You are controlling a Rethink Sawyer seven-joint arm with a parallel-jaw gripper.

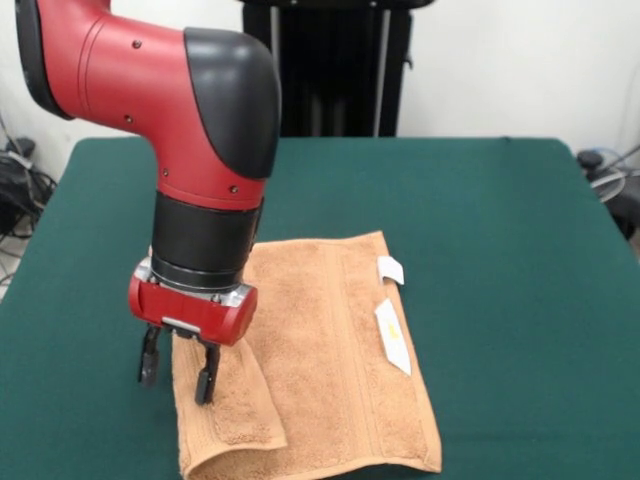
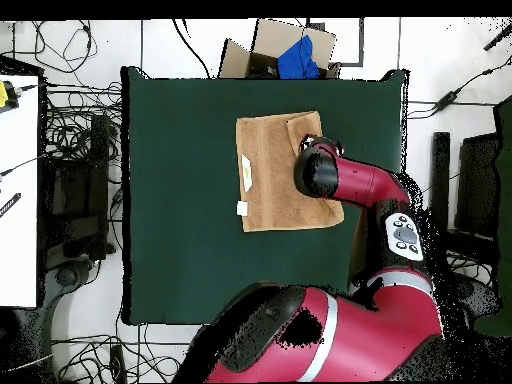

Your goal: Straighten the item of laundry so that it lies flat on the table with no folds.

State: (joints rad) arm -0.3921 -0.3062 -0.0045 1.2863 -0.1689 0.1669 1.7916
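Tan towel, one edge folded.

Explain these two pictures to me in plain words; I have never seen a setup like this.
The red and black machine is a robot arm ending in a two-fingered gripper. One picture looks across the table at it; the other looks straight down from above. On the green table lies an orange-tan towel with white tags at one edge. A flap of the towel is folded over on the gripper's side. The fingers stand apart over that edge and grip nothing.
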